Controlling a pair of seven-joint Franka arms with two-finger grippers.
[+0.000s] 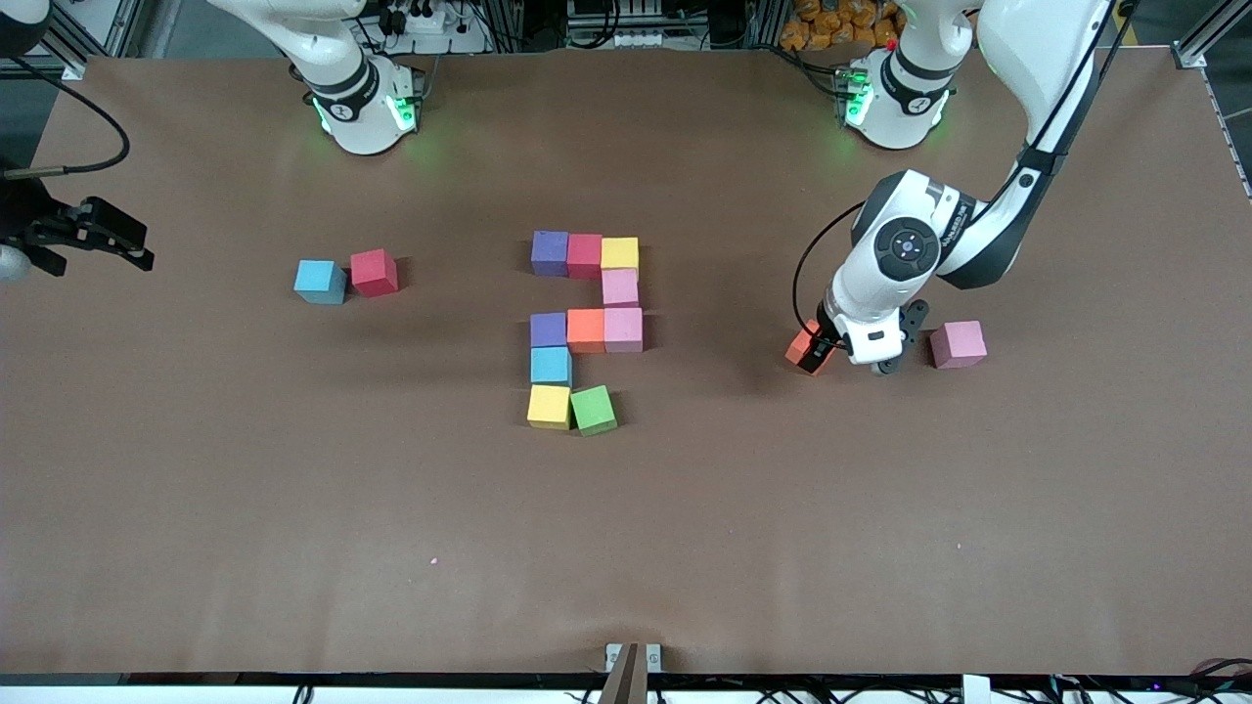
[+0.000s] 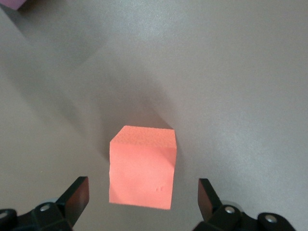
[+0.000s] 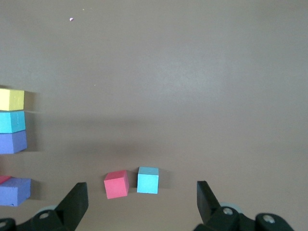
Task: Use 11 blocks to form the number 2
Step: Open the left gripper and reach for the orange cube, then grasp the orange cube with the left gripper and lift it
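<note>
Left gripper open, straddling matte orange foam cube.

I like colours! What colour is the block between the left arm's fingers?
Orange block, clearest in left wrist view.

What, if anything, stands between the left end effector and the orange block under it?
Nothing visible does. The left end effector is open right over the orange block, a finger on either side, with bare table around.

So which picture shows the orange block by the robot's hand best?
The left wrist view: the orange block fills the middle, sitting between the open left gripper fingers. The front view shows only a corner peeking from under that gripper. The right wrist view misses it.
</note>
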